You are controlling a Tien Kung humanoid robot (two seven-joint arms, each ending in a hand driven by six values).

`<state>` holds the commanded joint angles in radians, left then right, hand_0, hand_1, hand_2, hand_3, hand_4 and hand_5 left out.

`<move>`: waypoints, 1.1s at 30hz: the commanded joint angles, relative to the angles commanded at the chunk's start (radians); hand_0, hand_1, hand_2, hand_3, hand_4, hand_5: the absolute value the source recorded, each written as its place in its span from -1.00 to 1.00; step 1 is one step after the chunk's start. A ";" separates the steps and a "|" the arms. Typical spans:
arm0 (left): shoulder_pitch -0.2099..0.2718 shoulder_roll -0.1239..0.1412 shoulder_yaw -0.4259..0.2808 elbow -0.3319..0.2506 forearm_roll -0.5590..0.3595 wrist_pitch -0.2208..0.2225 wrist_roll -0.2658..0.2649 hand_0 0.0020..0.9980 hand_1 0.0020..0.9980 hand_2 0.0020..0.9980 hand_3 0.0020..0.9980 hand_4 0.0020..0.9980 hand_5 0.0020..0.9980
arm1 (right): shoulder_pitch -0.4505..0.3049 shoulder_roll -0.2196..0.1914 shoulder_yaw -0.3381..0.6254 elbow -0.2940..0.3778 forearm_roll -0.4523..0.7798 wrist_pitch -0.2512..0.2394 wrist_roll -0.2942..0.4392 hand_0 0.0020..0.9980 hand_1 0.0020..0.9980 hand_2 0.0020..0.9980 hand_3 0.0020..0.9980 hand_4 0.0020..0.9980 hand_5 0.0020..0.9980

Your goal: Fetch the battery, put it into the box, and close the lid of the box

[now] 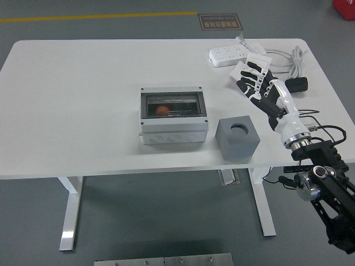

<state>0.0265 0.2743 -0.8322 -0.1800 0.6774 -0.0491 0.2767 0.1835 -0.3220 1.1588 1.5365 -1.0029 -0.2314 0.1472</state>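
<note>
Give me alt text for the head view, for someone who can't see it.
A grey box with a see-through lid sits mid-table on a white table, an orange object visible inside it. The robot's right hand, fingers spread and empty, hovers to the box's right, beyond a grey cube holder and near a white power strip.
</note>
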 joint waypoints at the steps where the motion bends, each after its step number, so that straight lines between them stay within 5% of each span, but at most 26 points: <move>1: 0.001 0.001 0.000 0.000 -0.002 0.000 0.000 0.51 0.67 0.58 0.66 -0.04 -1.00 | -0.002 0.000 0.002 0.001 0.005 0.001 0.000 0.75 0.66 0.60 0.78 1.00 -0.12; 33: 0.017 0.010 0.013 0.000 -0.063 0.005 -0.006 0.51 0.67 0.58 0.66 -0.05 -1.00 | 0.012 0.015 -0.095 -0.010 0.013 -0.007 -0.004 0.76 0.64 0.53 0.79 0.91 -0.11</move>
<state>0.0436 0.2844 -0.8193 -0.1800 0.6146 -0.0437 0.2710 0.1954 -0.3073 1.0636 1.5265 -0.9901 -0.2383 0.1429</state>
